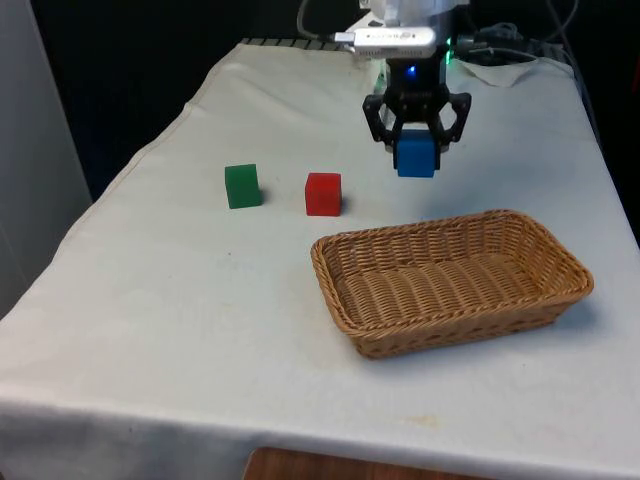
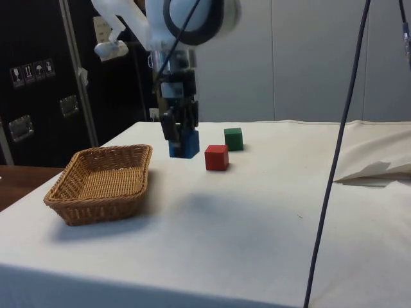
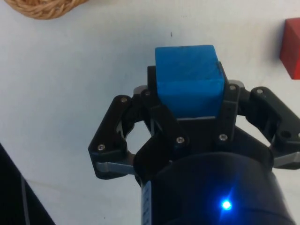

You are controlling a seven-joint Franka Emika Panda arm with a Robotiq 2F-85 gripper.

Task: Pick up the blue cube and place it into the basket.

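My gripper (image 1: 416, 150) is shut on the blue cube (image 1: 416, 156) and holds it in the air above the cloth. The cube (image 2: 184, 144) hangs clear of the table, between the red cube and the wicker basket (image 2: 103, 181). In the wrist view the blue cube (image 3: 188, 77) sits squeezed between the black fingers (image 3: 152, 89), with the basket's rim (image 3: 44, 7) at the picture's edge. The basket (image 1: 450, 280) lies on the table nearer the front edge than the gripper, and nothing is inside it.
A red cube (image 1: 323, 194) and a green cube (image 1: 242, 186) stand on the white cloth towards the front view's left of the gripper. The red cube (image 2: 216, 157) is close beside the held cube. A dark cable (image 2: 340, 147) hangs across the side view.
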